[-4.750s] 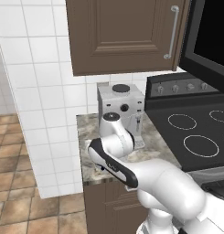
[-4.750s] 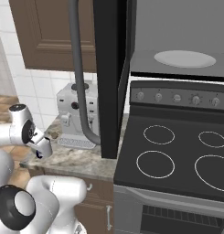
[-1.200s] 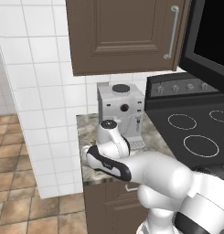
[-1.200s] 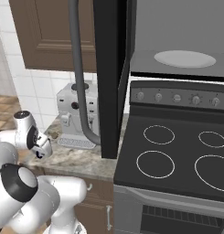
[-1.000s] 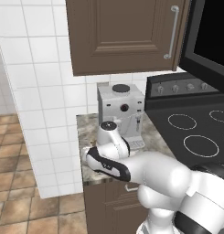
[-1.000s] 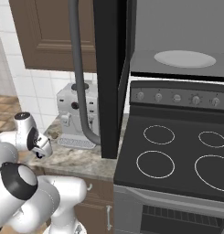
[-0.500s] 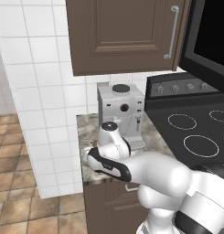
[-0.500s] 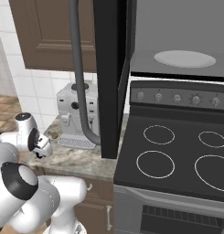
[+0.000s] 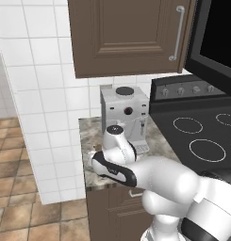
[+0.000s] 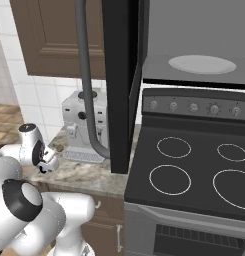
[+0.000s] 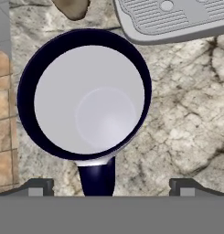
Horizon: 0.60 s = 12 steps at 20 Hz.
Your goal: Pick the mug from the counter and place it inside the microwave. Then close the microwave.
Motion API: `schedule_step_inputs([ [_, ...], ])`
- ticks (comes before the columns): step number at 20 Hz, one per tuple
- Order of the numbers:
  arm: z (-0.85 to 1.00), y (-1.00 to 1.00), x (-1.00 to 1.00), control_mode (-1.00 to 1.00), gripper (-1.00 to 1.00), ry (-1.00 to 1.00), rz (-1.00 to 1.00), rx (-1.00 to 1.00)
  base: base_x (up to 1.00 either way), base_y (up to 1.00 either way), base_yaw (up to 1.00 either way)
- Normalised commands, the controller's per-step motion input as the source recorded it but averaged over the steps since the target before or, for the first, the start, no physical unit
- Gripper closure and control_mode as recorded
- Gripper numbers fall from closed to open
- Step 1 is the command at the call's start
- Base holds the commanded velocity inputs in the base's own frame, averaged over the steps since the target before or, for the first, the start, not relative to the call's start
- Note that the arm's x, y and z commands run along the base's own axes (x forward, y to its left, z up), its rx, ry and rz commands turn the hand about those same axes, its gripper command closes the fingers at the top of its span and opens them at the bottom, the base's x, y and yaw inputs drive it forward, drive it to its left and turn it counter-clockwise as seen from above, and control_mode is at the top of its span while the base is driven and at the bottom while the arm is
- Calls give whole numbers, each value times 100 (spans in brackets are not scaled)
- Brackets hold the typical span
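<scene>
Seen from straight above in the hand view, the mug [image 11: 88,98] stands upright on the counter [image 11: 186,105], showing a dark navy rim, a pale empty inside and a navy handle [image 11: 97,176] at the bottom. My gripper [image 11: 111,186] hangs open above it, one fingertip far to each side of the handle, touching nothing. In the right base view the gripper [image 10: 44,164] hovers low over the counter's [image 10: 89,172] left end. The microwave [image 10: 194,60] is open, its black door [image 10: 121,75] swung out, and the white turntable [image 10: 201,64] shows inside.
A silver-grey coffee machine [image 9: 124,113] stands at the back of the counter [image 9: 91,136], its drip tray [image 11: 177,16] close to the mug. The black stovetop [image 10: 194,175] lies to the right. The counter's left edge drops to a tiled floor [image 11: 3,114].
Since about five seconds ago the hand has come down toward the counter. Over the last second it has hardly moved, and the jaws have stayed wide apart.
</scene>
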Motion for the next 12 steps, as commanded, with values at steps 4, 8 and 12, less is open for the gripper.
schedule_step_inputs([
  [4,-4,0,0,-100,-100,0,0,0,0,0,0],
  [8,-12,0,3,-100,-100,0,0,0,0,0,0],
  [12,-11,0,13,-100,-100,0,0,0,0,0,0],
])
